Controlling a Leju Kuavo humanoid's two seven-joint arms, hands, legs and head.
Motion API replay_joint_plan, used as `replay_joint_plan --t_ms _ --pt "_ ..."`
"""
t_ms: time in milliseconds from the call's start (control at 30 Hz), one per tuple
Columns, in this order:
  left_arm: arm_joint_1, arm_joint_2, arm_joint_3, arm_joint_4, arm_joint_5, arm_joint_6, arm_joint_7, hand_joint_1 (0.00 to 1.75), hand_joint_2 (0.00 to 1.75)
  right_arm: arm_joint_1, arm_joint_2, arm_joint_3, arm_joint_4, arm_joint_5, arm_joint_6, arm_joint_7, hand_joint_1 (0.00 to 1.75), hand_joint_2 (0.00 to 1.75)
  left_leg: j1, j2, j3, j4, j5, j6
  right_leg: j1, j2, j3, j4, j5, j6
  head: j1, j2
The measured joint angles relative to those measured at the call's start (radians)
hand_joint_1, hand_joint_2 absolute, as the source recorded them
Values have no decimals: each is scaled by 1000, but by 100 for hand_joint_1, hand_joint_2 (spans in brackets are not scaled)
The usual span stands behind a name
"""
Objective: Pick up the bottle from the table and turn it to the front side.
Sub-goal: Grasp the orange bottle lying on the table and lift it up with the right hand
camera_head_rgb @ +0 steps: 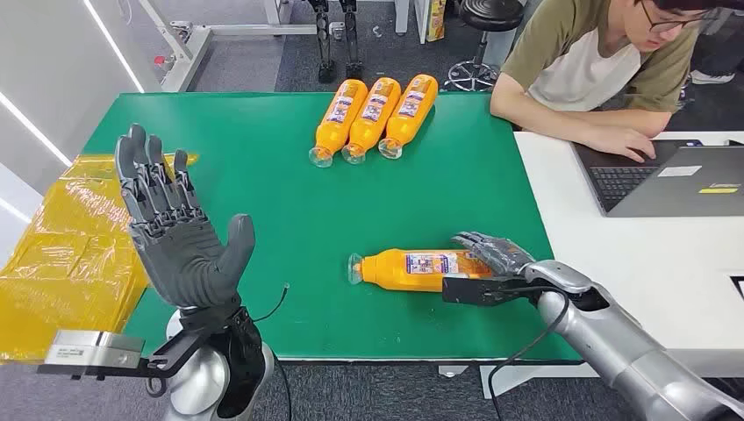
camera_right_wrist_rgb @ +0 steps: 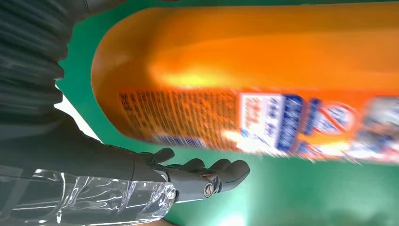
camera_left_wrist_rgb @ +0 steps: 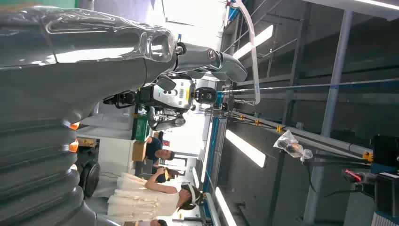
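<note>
An orange bottle (camera_head_rgb: 412,267) with a printed label lies on its side on the green table (camera_head_rgb: 263,193), cap end to the left. My right hand (camera_head_rgb: 491,263) is at its base end, fingers (camera_head_rgb: 487,248) over the far side and thumb along the near side. In the right wrist view the bottle (camera_right_wrist_rgb: 263,80) looms close and a strip of green shows between it and the thumb (camera_right_wrist_rgb: 207,176), so the hand is not closed on it. My left hand (camera_head_rgb: 180,237) is raised over the table's near left corner, fingers spread, holding nothing.
Three more orange bottles (camera_head_rgb: 373,118) lie side by side at the table's far edge. A person (camera_head_rgb: 605,53) works at a laptop (camera_head_rgb: 667,180) on the white table (camera_head_rgb: 632,263) to the right. Yellow bags (camera_head_rgb: 61,254) lie on the left side of the green table.
</note>
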Motion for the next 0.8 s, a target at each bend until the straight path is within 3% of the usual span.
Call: replay_joint_plan --t_ms 133,267,300,800 --pt "0 1 -3 -2 3 2 0 0 175 0 3 8 41 8 -21 -1 0 175 0 0 0 0 0 0 0 -1 0 0 0 0 0 0" --pt "0 3 -9 -4 8 6 0 0 175 -3 9 13 82 22 -61 -22 161 175 0 0 0 0 0 0 0 -1 0 0 0 0 0 0" --pt "0 5 -11 -5 10 8 0 0 175 -4 11 13 91 30 -74 -31 170 175 0 0 0 0 0 0 0 -1 0 0 0 0 0 0" --pt "-14 24 -26 -10 32 37 0 0 175 -20 62 16 175 84 -175 -96 175 175 0 0 2 0 0 1 0 0 2 0 0 0 0 0"
